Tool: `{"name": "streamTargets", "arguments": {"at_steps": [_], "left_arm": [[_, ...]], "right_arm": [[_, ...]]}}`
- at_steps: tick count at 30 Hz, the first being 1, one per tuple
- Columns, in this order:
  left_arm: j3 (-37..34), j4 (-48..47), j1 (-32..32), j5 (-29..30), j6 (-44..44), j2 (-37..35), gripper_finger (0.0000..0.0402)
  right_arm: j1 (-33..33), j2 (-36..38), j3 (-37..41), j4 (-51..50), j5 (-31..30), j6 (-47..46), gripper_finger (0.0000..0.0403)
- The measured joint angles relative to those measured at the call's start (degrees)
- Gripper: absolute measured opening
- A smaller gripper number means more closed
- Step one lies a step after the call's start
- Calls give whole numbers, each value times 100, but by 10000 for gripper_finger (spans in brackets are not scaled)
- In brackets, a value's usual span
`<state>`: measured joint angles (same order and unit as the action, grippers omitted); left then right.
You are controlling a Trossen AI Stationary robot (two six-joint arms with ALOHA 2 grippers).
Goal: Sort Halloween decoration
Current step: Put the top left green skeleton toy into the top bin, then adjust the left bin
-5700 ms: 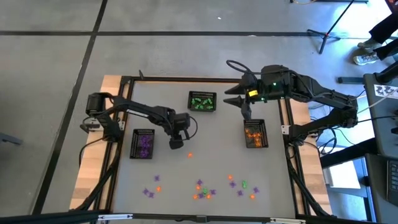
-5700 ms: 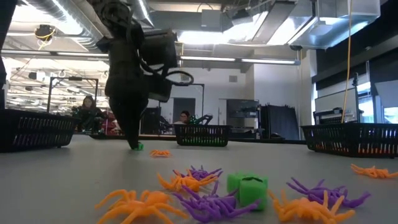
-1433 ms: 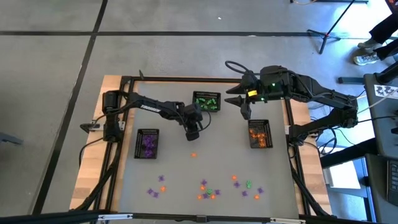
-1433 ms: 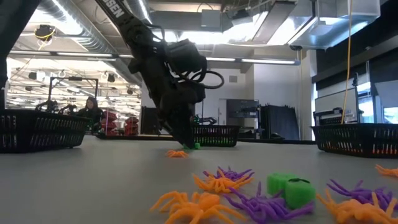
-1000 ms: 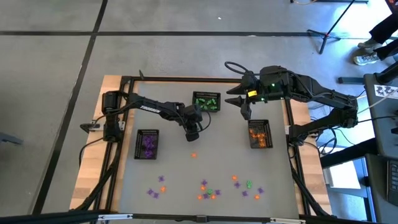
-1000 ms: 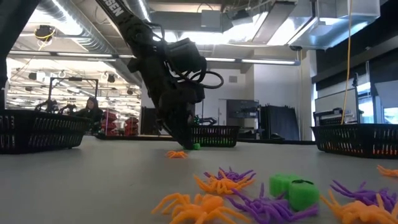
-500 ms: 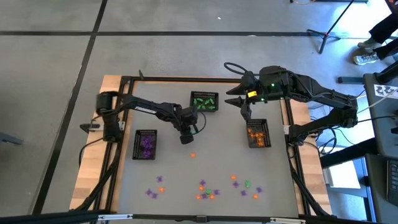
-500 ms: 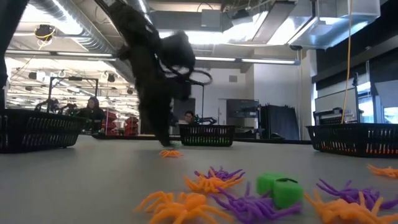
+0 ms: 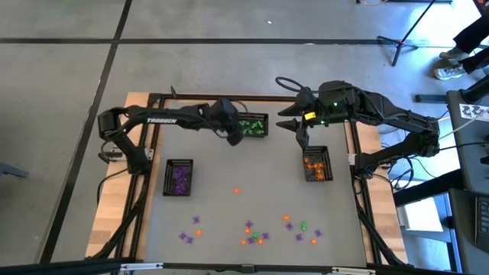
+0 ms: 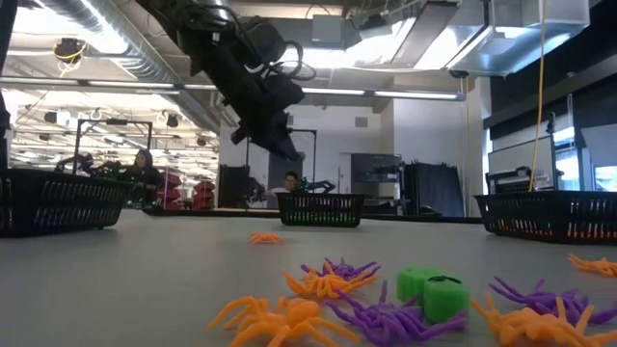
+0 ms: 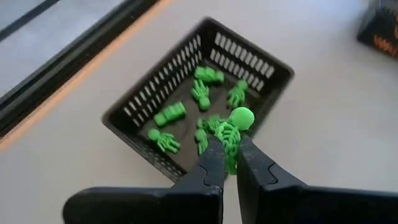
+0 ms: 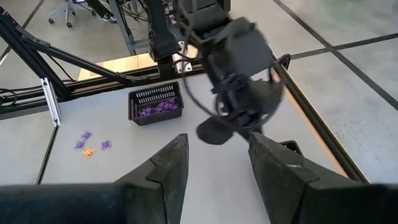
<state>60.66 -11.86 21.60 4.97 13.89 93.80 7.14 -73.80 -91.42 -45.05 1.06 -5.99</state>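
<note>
Left gripper (image 11: 227, 163) clenched on green skeleton (image 11: 232, 132), directly above green basket (image 11: 268, 65); right gripper (image 12: 214, 163) released, idle.

probably a robotics lab or workshop: exposed ceiling ducts (image 10: 87, 34), concrete floor (image 9: 69, 114), equipment racks (image 10: 424, 188) behind.

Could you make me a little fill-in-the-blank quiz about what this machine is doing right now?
1. The left gripper is shut on a ____ skeleton.
2. It hovers over the basket that holds ____ trinkets.
3. The right gripper waits with its fingers ____.
4. The basket near the right arm holds ____ trinkets.

Missing words: green; green; open; orange
</note>
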Motion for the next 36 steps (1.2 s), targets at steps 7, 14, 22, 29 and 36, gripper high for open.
{"name": "streamTargets", "arguments": {"at_steps": [7, 14, 22, 29, 36], "left_arm": [[4, 240, 592, -209, -53, -11, 6], [7, 343, 859, -671, -48, -13, 94], [7, 469, 746, -833, -43, -15, 136], [11, 483, 629, -1081, 168, -78, 138], [347, -507, 152, -2081, 315, -543, 135]], "right_arm": [[0, 0, 0, -10, 0, -119, 167], [0, 0, 0, 43, -9, -123, 167], [0, 0, 0, 211, -22, -125, 167], [0, 0, 0, 201, -22, -267, 167], [0, 0, 0, 91, -22, -270, 167]]}}
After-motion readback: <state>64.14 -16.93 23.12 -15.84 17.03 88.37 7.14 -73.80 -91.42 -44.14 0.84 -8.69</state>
